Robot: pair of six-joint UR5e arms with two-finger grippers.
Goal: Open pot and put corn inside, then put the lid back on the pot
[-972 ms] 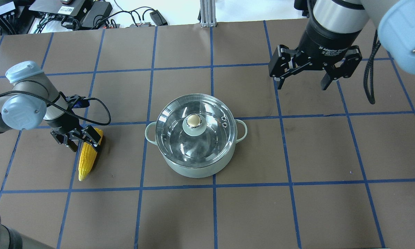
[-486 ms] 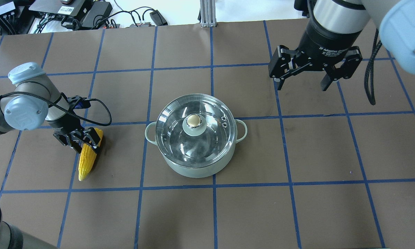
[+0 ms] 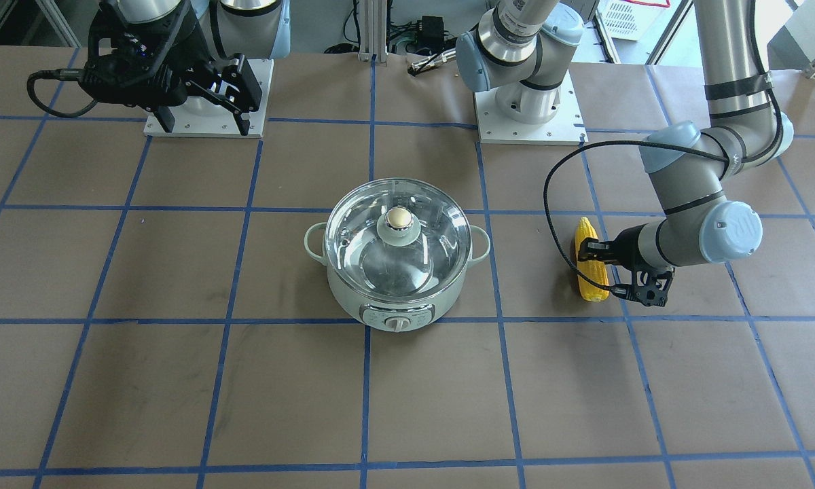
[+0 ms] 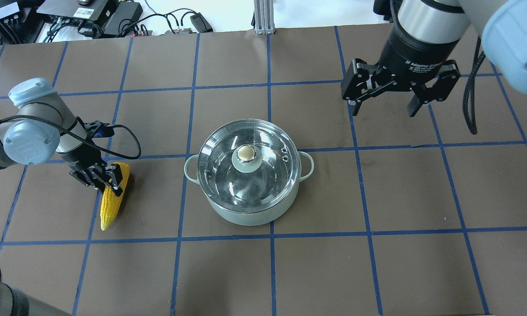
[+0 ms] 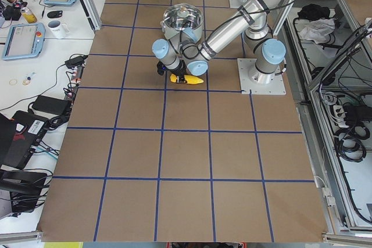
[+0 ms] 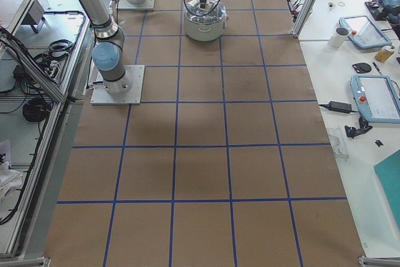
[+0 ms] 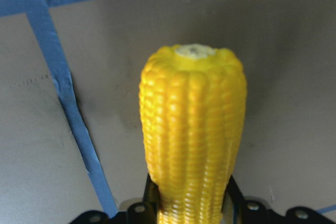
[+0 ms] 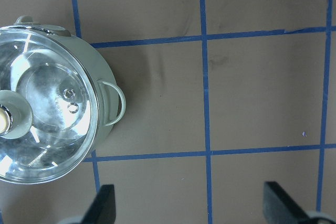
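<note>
Lifting of the lid [image 4: 226, 174] by the wide-open right gripper [image 4: 383, 110] is needed next, the corn [image 4: 109, 205] being clamped by the left gripper [image 4: 109, 181].

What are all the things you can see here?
pot: one, pale mint green, middle of the table, closed.
lid: one, clear glass with a green and beige knob, sitting on the pot.
corn: one, bright yellow, lying on the table on the robot's left of the pot, apart from it.
table: one, brown with blue tape squares, under everything.
side desk: one, white, beside the table, with screens and cables on it.
left tool: one, black, low at the table, closed around the middle of the corn.
right tool: one, black, open and empty, up in the air past the pot on the robot's right.
</note>
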